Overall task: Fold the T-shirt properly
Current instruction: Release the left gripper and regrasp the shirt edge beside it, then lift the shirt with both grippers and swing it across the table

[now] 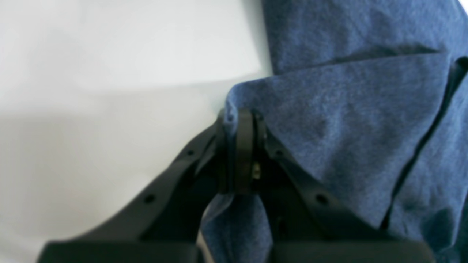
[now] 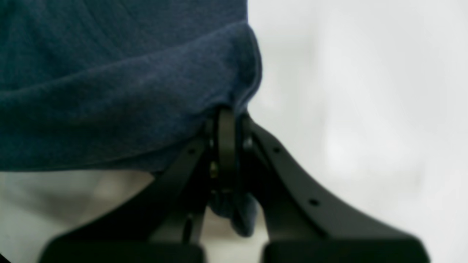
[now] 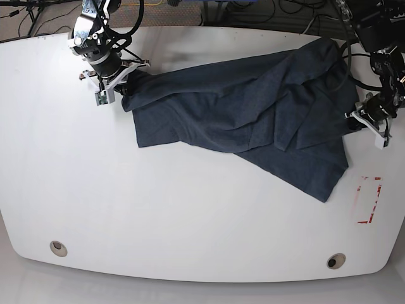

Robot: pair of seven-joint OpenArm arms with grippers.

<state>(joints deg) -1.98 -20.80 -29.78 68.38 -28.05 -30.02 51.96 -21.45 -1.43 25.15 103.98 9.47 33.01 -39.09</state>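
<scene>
The dark navy T-shirt [image 3: 253, 114] lies rumpled across the far half of the white table [image 3: 190, 215], stretched from upper left to right. At the shirt's right edge my left gripper [image 3: 352, 123] is shut on a pinch of fabric. Close up, the left gripper [image 1: 241, 120] has its jaws together with blue cloth [image 1: 347, 120] caught between them and bunching below. At the shirt's left end my right gripper [image 3: 126, 81] is shut on the cloth. In the right wrist view the right gripper [image 2: 226, 117] clamps a fold of the shirt [image 2: 109, 91].
A red rectangle outline [image 3: 369, 199] is marked on the table near the right edge. Two round holes [image 3: 58, 247] [image 3: 336, 260] sit near the front edge. Cables lie beyond the table's far edge.
</scene>
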